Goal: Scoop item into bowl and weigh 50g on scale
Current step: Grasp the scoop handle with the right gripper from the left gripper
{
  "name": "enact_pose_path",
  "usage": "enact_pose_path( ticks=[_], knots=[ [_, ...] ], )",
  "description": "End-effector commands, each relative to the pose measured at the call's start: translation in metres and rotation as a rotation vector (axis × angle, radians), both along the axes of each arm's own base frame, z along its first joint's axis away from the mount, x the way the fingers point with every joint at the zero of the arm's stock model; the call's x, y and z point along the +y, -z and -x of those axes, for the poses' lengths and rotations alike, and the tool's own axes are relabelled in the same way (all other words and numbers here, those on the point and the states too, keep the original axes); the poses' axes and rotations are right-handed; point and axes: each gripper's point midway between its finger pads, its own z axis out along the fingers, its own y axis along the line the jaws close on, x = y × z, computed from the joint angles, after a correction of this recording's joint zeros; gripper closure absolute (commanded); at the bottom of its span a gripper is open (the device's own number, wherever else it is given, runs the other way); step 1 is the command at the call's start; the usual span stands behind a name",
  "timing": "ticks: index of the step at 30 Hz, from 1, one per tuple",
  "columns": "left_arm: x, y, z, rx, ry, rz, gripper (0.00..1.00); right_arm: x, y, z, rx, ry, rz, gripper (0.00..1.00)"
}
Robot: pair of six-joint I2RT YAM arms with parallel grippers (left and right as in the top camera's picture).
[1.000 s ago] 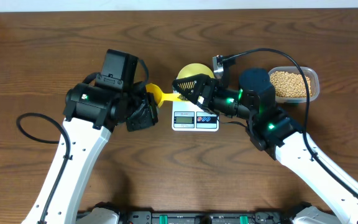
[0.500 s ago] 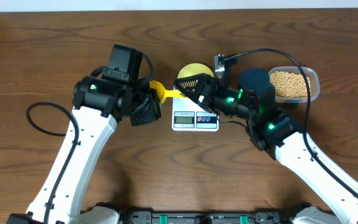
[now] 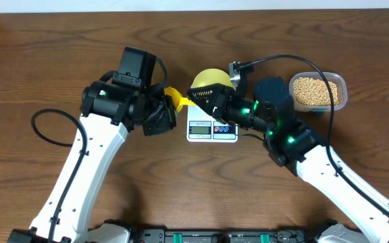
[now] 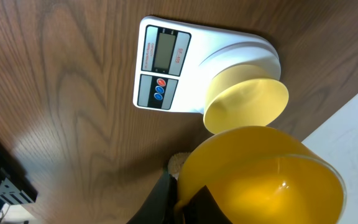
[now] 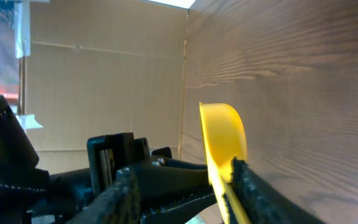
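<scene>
Left jaws clamp yellow scoop (image 3: pixel 173 97) beside bowl (image 3: pixel 211 75) on scale (image 3: pixel 212 131); right jaws, partly spread, straddle it

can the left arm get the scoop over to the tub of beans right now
Probably not directly. The left gripper holds the scoop left of the scale, and the tub sits far right, with the bowl and the right gripper in between.

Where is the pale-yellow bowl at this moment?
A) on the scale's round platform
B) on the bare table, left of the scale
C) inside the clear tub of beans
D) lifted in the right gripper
A: the left wrist view shows the bowl resting on the platform of the white scale.
</scene>
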Motion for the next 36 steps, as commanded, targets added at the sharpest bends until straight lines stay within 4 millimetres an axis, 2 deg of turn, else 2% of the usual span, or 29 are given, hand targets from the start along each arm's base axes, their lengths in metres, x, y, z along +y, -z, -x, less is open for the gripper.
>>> enact_pose_path(
  ticks=[1,4,17,30,36],
  knots=[
    [-0.003,-0.001,0.001,0.033,-0.047,0.029,0.93,0.002,-0.006,-0.003,-0.016,0.009,-0.002,0.59],
    [-0.003,-0.001,0.001,0.033,-0.047,0.03,0.92,0.002,-0.006,-0.003,-0.016,0.011,-0.001,0.63],
    [-0.003,-0.001,0.001,0.032,-0.046,0.029,0.93,0.004,0.003,-0.006,0.002,0.01,0.012,0.62],
    [-0.003,-0.001,0.001,0.032,-0.046,0.029,0.93,0.004,0.007,-0.004,0.016,0.006,0.021,0.66],
    [-0.003,-0.001,0.001,0.032,-0.045,0.029,0.93,0.004,0.007,-0.004,0.015,0.007,0.021,0.76]
  ],
)
